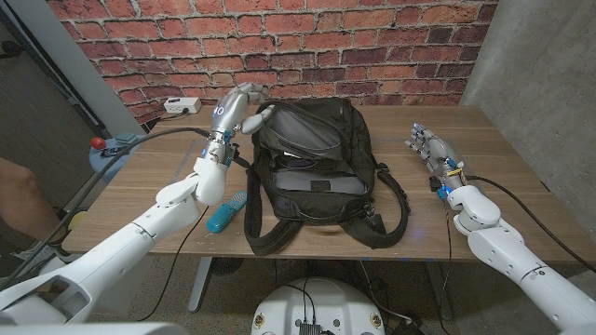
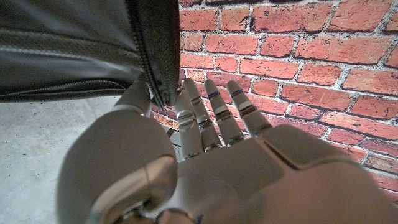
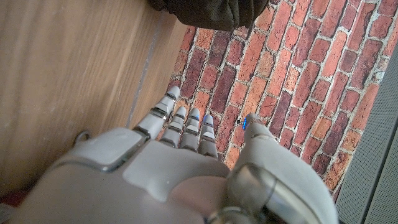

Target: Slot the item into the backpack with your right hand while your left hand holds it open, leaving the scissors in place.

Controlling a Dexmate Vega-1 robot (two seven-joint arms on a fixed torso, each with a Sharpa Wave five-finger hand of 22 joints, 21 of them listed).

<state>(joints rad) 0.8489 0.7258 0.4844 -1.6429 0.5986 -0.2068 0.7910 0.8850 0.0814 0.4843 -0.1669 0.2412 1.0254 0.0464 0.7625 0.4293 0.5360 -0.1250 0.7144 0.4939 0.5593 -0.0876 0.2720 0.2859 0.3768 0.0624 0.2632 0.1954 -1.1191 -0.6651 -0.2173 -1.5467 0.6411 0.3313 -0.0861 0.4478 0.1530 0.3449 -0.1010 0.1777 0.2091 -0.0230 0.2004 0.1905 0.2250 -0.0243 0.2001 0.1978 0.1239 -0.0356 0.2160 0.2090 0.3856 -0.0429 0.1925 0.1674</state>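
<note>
Holding the backpack point(image 1: 317, 172) open by its zip edge, the left hand point(image 1: 233, 110) pinches; the right hand point(image 1: 430, 147), empty with fingers apart near the desk's right edge, must next fetch the blue item point(image 1: 226, 212), seemingly a brush.

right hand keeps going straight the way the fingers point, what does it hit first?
Probably nothing on the table. The right hand stands open beside the backpack, fingers aimed past the table's far edge. The right wrist view shows only the brick wall ahead, though depth is hard to judge.
</note>
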